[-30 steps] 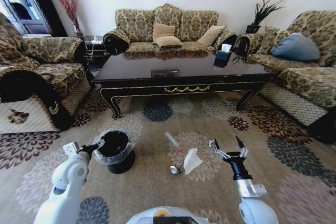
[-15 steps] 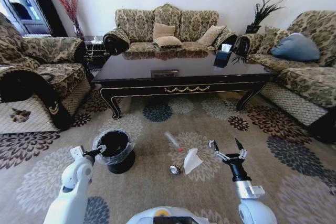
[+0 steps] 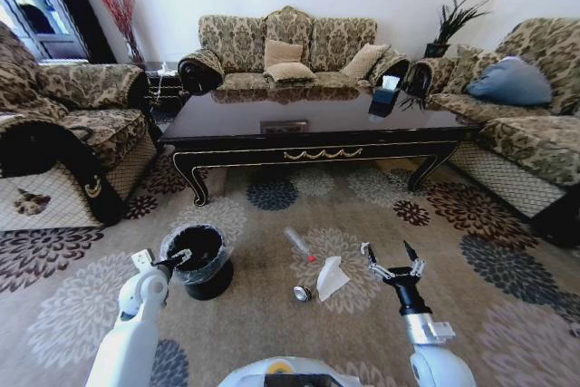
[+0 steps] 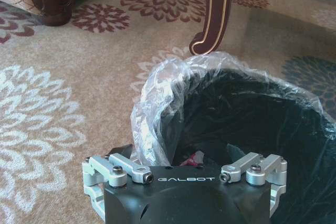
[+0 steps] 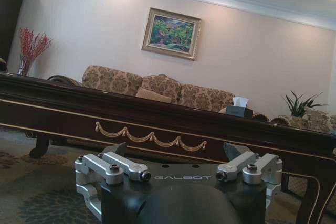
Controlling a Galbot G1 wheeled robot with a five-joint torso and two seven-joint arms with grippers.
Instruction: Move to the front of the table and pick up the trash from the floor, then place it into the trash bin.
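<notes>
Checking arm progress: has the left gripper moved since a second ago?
Yes. The left gripper has moved down, closing on the trash bin, now at its rim.

The left gripper (image 4: 181, 167) hides the near rim of the trash bin (image 4: 157, 108), and its fingertips can be seen. Something small and reddish (image 4: 193, 157) sits inside, maybe a wrapper. The bin's right side is cut off by the picture's edge.
</notes>
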